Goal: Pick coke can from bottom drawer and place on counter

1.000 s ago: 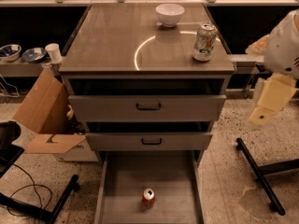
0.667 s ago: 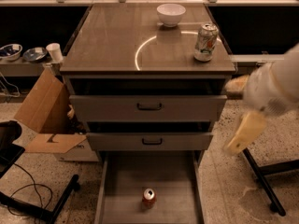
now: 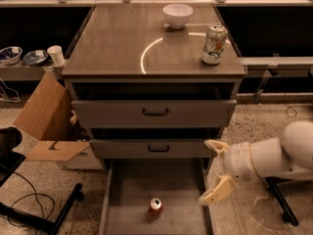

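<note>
While I watch from the remote station, the robot's cream-coloured two-finger gripper (image 3: 215,169) hangs at the right edge of the open bottom drawer (image 3: 146,177), a wide grey metal tray pulled out from the foot of the cabinet. A second ago the arm was up beside the cabinet at counter height. It has since swung down and inward to drawer level. The two fingers are spread apart with nothing between them, one pointing up toward the middle drawer front and the other angled down over the drawer's right wall.

The small red-orange coke can (image 3: 155,208) with a silver top stands upright on the drawer floor near the front and slightly left of centre. It has not moved, and it sits left of the gripper, clearly apart from it.

The glossy grey-brown counter (image 3: 112,43) above holds a white bowl (image 3: 177,15) at the back and a white-and-green can (image 3: 214,44) near the right edge.

I judge this to be the approach. The descent is largely done, and the gripper must next travel left and lower to straddle the coke can.
</note>
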`<state>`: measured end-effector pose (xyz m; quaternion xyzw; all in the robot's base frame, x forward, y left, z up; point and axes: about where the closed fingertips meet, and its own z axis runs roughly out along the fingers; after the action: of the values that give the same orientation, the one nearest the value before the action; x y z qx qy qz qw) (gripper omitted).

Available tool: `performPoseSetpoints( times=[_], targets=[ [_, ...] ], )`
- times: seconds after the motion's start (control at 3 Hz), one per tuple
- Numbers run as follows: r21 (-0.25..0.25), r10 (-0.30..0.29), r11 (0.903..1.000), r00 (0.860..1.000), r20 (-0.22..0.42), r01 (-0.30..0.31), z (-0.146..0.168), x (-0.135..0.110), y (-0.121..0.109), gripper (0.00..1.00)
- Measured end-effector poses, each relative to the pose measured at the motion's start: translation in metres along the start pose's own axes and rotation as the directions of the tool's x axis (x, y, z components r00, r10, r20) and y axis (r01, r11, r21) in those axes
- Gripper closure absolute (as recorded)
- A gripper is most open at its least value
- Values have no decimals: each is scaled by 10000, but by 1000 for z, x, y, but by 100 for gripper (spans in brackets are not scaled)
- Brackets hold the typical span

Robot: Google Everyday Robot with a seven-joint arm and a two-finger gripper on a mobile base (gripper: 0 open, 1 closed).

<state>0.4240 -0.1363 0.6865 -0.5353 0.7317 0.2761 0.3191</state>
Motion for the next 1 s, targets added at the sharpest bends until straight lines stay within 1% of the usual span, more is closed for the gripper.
performPoseSetpoints(
  times=[0.33,0.67,1.0],
  targets=[
    [1332,194,9896,9674,2524,-546,54,33,-30,0],
    [2349,465,9613,9247,3778,-1443,89,61,-67,0],
    [2348,436,9618,9256,3760,-1407,88,59,-67,0]
  ],
)
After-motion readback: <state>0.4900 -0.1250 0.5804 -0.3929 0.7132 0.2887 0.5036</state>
